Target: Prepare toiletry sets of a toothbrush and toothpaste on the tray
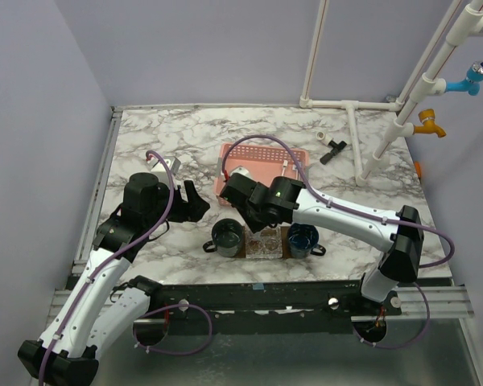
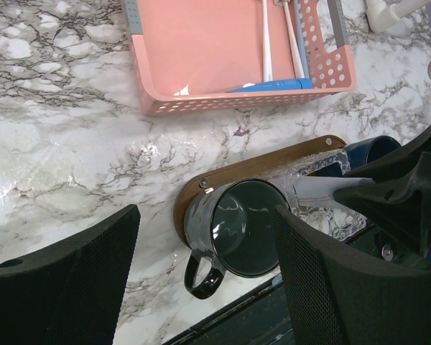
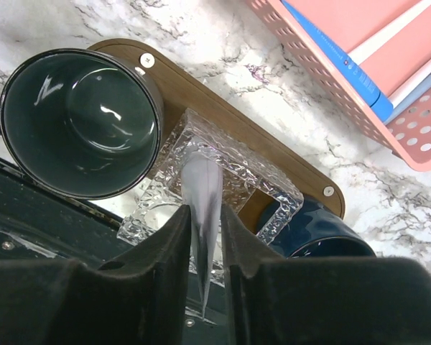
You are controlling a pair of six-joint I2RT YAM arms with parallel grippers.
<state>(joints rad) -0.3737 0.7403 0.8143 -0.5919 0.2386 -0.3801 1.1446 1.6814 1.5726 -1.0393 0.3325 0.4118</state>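
White toothpaste (image 3: 201, 180): was pinched by right gripper (image 3: 205, 223) over the tray (image 3: 201, 100).
Left gripper (image 2: 205, 280): gaped empty.
Remaining: toothbrush (image 2: 266, 43) lay in basket (image 2: 223, 100).

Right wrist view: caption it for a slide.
Right tool with toothpaste at the glass holder on the tray, between two mugs.

Robot lab booth. Plain lavender-grey walls (image 1: 209, 48) round marble-look bench (image 1: 185, 137). White pipe frame (image 1: 350, 104), blue tap (image 1: 472, 79), orange tap (image 1: 431, 125) at bench's far right. Left arm (image 1: 105, 273), right arm (image 1: 346, 217) fixed at bench's near edge.
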